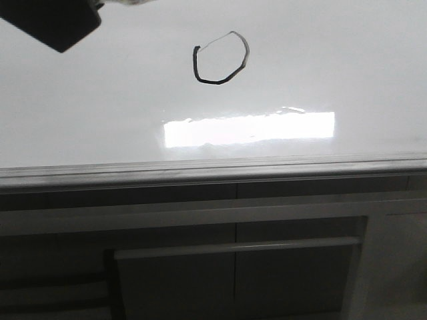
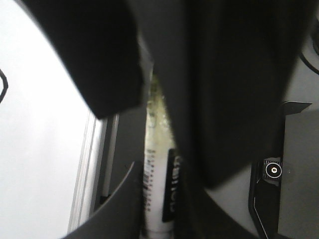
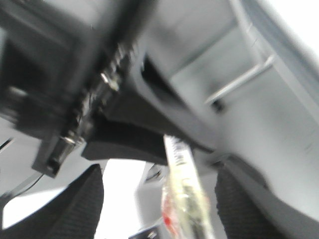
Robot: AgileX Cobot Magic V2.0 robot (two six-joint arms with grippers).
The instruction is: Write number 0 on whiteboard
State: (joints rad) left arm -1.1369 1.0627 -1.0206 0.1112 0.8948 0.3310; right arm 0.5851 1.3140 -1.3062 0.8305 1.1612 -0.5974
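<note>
The whiteboard (image 1: 100,113) fills the upper front view. The number 0 (image 1: 221,59) is a black loop on it, thick at left and bottom, faint at top. In the left wrist view my left gripper (image 2: 159,199) is shut on a white marker (image 2: 158,184) with a black label, beside the whiteboard (image 2: 40,149). In the blurred right wrist view my right gripper (image 3: 159,209) is open. The marker (image 3: 185,199), pale with a red spot, runs between the fingers (image 3: 82,204) without touching them.
A bright rectangular glare (image 1: 250,128) lies below the 0. The grey frame edge (image 1: 213,167) runs across, with dark cabinet panels and bars (image 1: 233,250) beneath. A dark arm part (image 1: 50,23) sits at the front view's top left corner.
</note>
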